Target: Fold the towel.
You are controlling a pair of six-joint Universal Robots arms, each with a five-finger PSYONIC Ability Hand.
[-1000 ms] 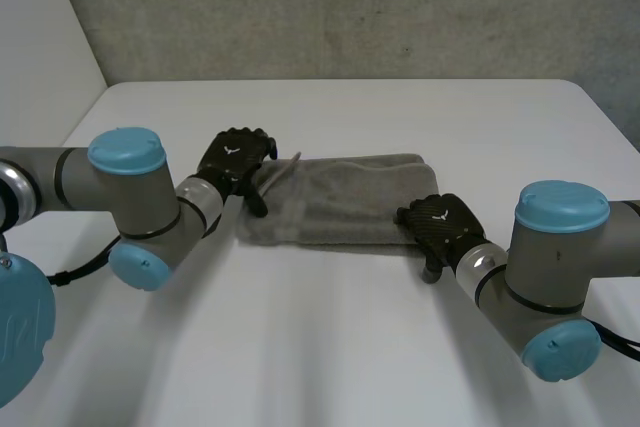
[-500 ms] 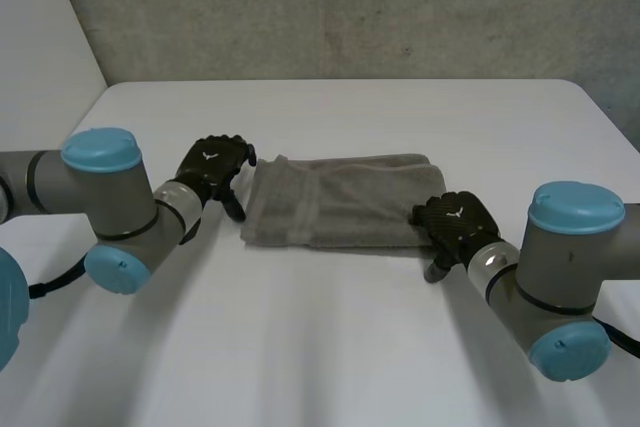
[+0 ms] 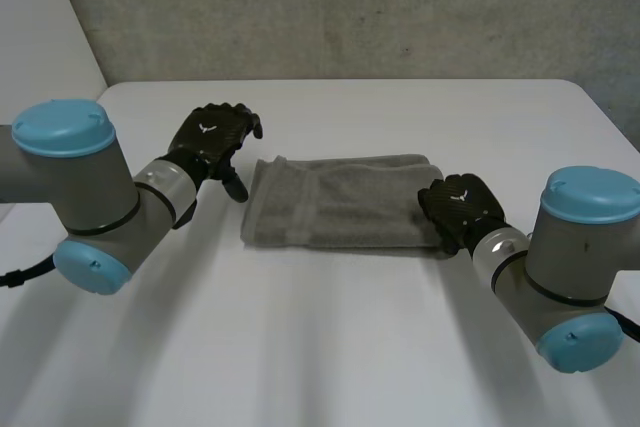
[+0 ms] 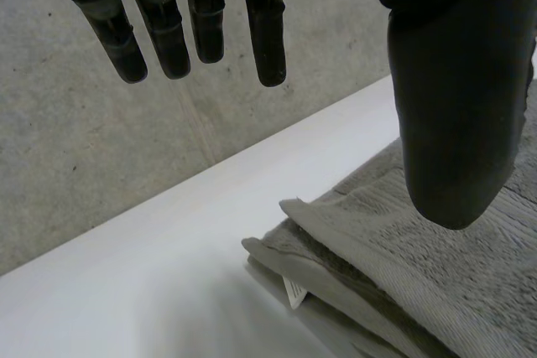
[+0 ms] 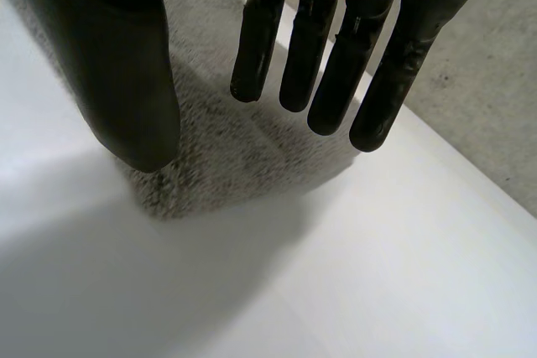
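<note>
step: between folds, towel (image 3: 340, 214) lies as a folded strip mid-table (image 3: 330, 347) | left robot hand (image 3: 212, 142): fingers straight, empty, hovers just beside its left end | right robot hand (image 3: 462, 205): fingers straight, empty, at its right end | next, likely: pinch one short end and carry it over onto the other, edges aligned

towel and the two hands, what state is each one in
towel: folded into a long strip, lying flat on the table, held by neither hand
left hand: open, fingers straight, raised beside one end of the towel
right hand: open, fingers straight, over the towel's other end
</note>
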